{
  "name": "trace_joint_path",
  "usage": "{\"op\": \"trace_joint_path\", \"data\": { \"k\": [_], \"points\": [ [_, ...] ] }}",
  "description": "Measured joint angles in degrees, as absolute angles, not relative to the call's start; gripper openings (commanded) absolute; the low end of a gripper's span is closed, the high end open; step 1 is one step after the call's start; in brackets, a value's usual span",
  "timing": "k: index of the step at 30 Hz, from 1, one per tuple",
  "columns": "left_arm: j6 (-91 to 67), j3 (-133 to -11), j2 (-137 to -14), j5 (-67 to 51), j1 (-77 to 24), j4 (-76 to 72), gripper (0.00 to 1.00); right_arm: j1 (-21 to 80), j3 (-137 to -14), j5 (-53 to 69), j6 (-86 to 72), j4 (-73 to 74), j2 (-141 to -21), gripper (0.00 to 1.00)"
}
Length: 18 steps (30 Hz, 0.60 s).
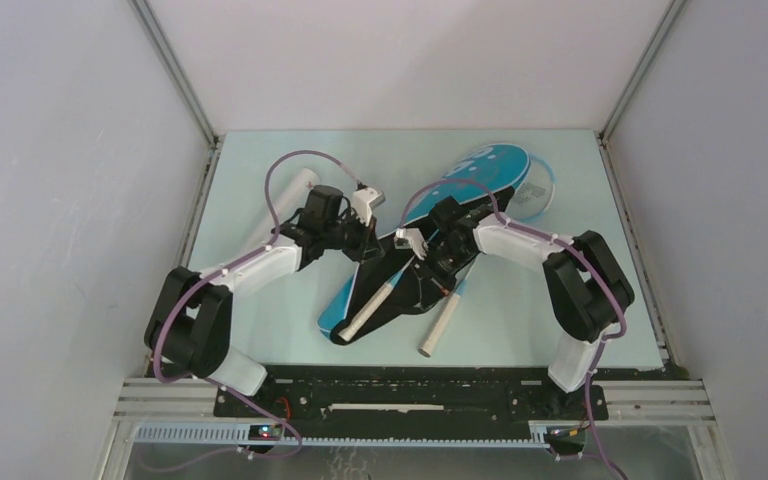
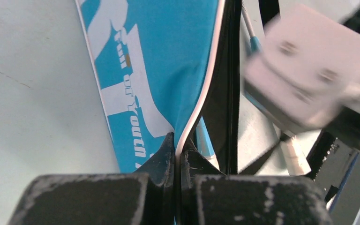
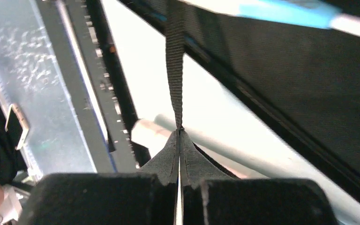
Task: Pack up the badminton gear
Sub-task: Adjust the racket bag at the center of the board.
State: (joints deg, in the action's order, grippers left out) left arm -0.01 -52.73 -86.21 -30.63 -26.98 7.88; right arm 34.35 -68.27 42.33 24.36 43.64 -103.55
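**Q:** Where is the racket bag, and what is printed on it?

**A:** The racket bag (image 1: 490,168) lies diagonally at mid-table. The top is blue fabric with white piping, the inside black. The white lettering appears to read "Fun of Youth".

**Q:** Contents?

**A:** One white racket handle lies inside the open bag; the other lies on the table beside it.

**Q:** Finger state?

**A:** The left gripper (image 2: 178,157) is pinched tight on the bag's white-piped edge. The right gripper (image 3: 179,140) is closed on the black woven strap (image 3: 174,65).

**Q:** Surroundings?

**A:** The table (image 1: 530,320) is smooth and pale green. The white tube (image 1: 298,186) lies at far left, behind the left arm. The walls (image 1: 60,150) are plain white with aluminium corner rails.
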Motion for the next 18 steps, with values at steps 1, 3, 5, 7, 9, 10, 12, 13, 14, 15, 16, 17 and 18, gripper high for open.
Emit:
{"op": "trace_joint_path", "data": {
  "k": [1, 3, 5, 7, 9, 10, 12, 13, 14, 15, 16, 17, 18],
  "points": [
    [0.0, -52.8, -86.2, -30.0, -26.7, 7.5, 0.00, 34.7, -68.3, 43.5, 25.4, 44.2, -102.8, 0.00],
    [-0.2, -53.0, -86.2, -28.9, -26.4, 7.2, 0.00, 34.9, -68.3, 46.7, 27.4, 45.5, -101.5, 0.00],
    [-0.5, -53.0, -86.2, -28.0, -26.2, 6.8, 0.00, 34.8, -68.3, 49.5, 29.1, 46.8, -101.3, 0.00],
    [-1.1, -53.0, -86.2, -27.1, -26.1, 6.6, 0.00, 34.1, -68.4, 51.7, 30.3, 48.4, -101.6, 0.00],
    [-1.6, -53.0, -86.2, -26.9, -26.0, 6.5, 0.00, 33.3, -68.8, 53.2, 30.9, 49.5, -102.0, 0.00],
    [-1.6, -53.0, -86.2, -26.9, -26.0, 6.5, 0.00, 33.0, -68.8, 53.6, 31.0, 49.6, -102.0, 0.00],
    [-1.6, -53.0, -86.2, -26.7, -26.0, 6.4, 0.00, 32.6, -68.8, 54.6, 30.8, 49.6, -102.0, 0.00],
    [-1.7, -53.0, -86.2, -26.7, -26.0, 6.4, 0.00, 32.4, -68.8, 54.9, 30.8, 49.6, -102.0, 0.00],
    [-2.0, -53.0, -86.2, -26.6, -25.9, 6.3, 0.00, 32.3, -68.8, 55.2, 30.8, 49.5, -102.0, 0.00],
    [-2.7, -53.0, -86.2, -26.6, -25.7, 6.1, 0.00, 32.3, -68.8, 55.4, 30.9, 49.6, -102.0, 0.00],
    [-3.1, -53.0, -86.2, -26.6, -25.6, 5.8, 0.00, 32.3, -68.8, 55.4, 31.1, 49.6, -102.0, 0.00],
    [-3.8, -53.0, -86.2, -26.6, -25.2, 5.5, 0.00, 32.4, -68.8, 55.4, 31.6, 49.8, -102.0, 0.00],
    [-4.3, -53.0, -86.2, -26.6, -24.8, 5.3, 0.00, 32.4, -68.8, 55.4, 32.2, 50.1, -102.0, 0.00]
  ]
}}
